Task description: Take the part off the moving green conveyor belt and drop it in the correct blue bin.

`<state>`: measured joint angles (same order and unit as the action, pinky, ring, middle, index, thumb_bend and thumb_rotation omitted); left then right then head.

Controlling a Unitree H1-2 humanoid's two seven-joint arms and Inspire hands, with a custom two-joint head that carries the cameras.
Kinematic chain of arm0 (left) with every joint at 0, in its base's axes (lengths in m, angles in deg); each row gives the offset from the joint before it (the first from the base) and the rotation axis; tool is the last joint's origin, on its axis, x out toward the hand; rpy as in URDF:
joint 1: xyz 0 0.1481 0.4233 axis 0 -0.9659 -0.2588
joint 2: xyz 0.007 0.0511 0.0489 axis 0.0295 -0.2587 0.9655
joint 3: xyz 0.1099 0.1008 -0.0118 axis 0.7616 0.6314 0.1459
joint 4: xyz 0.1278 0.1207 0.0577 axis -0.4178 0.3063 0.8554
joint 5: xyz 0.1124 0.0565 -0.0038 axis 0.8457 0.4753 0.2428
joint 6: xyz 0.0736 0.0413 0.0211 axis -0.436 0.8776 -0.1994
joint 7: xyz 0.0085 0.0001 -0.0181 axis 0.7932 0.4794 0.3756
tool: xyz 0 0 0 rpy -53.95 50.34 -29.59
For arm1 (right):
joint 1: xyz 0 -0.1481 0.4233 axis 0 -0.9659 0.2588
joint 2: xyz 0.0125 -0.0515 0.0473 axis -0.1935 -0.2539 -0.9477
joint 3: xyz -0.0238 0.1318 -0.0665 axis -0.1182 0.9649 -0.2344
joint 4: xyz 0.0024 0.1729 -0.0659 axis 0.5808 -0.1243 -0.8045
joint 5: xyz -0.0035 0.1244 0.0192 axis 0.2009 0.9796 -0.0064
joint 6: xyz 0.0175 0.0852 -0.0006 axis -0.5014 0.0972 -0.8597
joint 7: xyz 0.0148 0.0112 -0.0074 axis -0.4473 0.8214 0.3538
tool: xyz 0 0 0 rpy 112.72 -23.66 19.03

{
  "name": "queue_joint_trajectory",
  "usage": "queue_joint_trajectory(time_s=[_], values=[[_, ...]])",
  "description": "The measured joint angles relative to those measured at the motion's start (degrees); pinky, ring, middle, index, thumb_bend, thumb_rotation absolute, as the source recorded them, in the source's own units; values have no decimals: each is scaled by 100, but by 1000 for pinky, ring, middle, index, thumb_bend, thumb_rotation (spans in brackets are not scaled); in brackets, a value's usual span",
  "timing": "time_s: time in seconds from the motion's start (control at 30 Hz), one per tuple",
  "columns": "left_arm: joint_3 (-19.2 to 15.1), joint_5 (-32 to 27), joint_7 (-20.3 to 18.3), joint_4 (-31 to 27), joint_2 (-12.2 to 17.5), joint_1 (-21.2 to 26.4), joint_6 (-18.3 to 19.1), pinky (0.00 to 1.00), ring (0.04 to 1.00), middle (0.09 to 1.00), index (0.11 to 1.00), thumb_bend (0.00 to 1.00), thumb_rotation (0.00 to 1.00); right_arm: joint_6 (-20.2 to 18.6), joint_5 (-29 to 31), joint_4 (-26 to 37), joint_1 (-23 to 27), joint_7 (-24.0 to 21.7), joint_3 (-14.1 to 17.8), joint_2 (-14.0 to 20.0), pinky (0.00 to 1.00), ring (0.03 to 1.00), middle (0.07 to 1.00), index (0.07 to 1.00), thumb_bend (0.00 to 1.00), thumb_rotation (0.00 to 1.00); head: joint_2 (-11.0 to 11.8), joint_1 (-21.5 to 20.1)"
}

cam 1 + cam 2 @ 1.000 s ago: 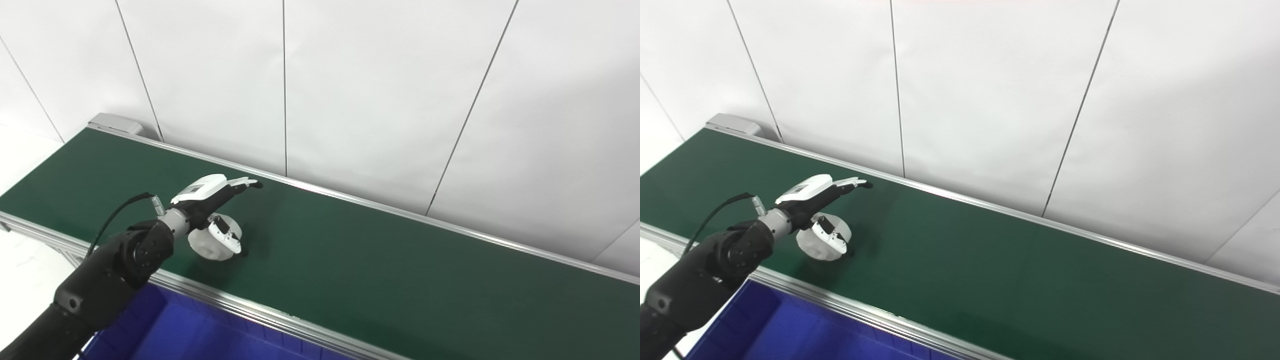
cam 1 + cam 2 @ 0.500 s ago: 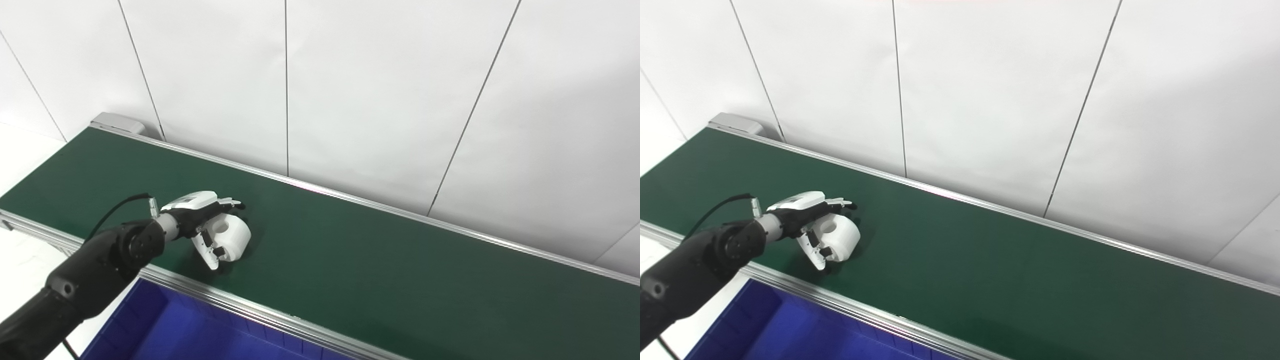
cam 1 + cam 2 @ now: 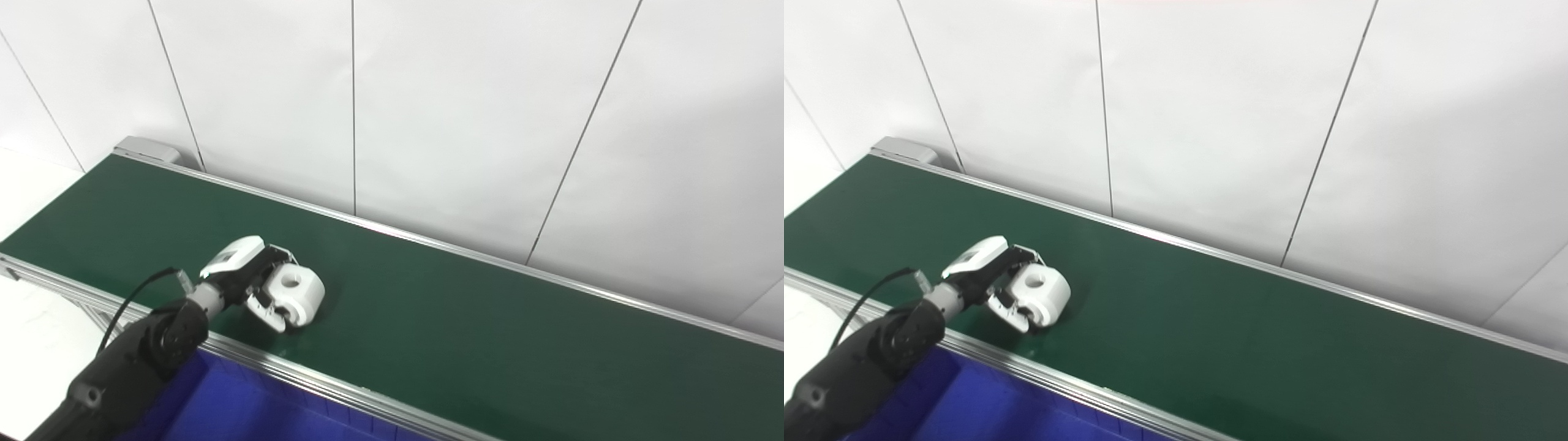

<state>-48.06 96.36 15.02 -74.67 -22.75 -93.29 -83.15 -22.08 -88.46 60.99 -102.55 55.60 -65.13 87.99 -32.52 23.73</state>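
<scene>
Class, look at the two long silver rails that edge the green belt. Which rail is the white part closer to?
The near rail, the one bordering the blue bin. The white part, gripped by the left hand, sits by it; the far rail runs along the wall.

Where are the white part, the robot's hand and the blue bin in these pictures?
white part (image 3: 298,290), left eye view, its top face beside the hole
left hand (image 3: 245,272), left eye view, its back
blue bin (image 3: 986,407), right eye view, its floor
</scene>
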Motion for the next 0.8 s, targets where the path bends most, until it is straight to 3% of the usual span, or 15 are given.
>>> queue_joint_trajectory(time_s=[0.1,0.2,0.3,0.37,0.4,0.47,0.5,0.6,0.7,0.73,0.8], values=[[-141,-207,50,-301,-161,-288,-205,415,423,478,526,499,0,0,-32,79,-57,0,-1,-21,962,934,944,1000,829,394,-141,-106],[-244,-360,122,-677,-276,-572,-661,410,423,480,526,499,0,0,-64,128,-121,-3,-4,-44,961,932,943,1000,815,392,-220,-202],[-346,-575,175,-964,-386,-815,-1089,423,441,489,510,501,0,-8,-114,350,-203,-23,-4,-45,951,926,939,1000,798,394,-474,-474],[-341,-714,181,-1152,-485,-1006,-1336,424,446,491,504,501,0,-26,-171,505,-258,-41,-7,-64,936,923,941,1000,784,399,-824,-972],[-341,-745,179,-1251,-545,-1102,-1401,410,440,490,507,501,0,-35,-180,579,-288,-52,-11,-77,927,920,940,1000,778,398,-853,-1019],[-326,-792,150,-1593,-696,-1379,-1414,391,431,491,511,501,0,-96,-185,756,-377,-124,-23,-110,920,909,937,995,777,400,-976,-1213],[-312,-834,118,-1728,-750,-1485,-1408,384,427,490,513,500,0,-169,-185,848,-413,-169,-36,-119,913,903,933,992,779,401,-1176,-1465],[-236,-980,-29,-1964,-865,-1853,-1416,421,442,495,502,501,0,-395,-217,1190,-536,-306,-41,-150,891,880,909,976,793,428,-1511,-1687],[-211,-1086,-112,-1956,-922,-2084,-1434,429,449,496,496,502,0,-528,-310,1426,-613,-323,-42,-196,870,869,898,967,802,433,-1547,-1828],[-203,-1087,-126,-1959,-938,-2136,-1439,430,450,497,495,502,0,-592,-327,1487,-634,-352,-44,-208,859,864,894,962,807,433,-1695,-1959],[-135,-1087,-145,-1974,-979,-2218,-1454,439,456,505,484,501,0,-754,-347,1595,-670,-425,-45,-227,861,862,886,955,815,418,-1740,-2039]])
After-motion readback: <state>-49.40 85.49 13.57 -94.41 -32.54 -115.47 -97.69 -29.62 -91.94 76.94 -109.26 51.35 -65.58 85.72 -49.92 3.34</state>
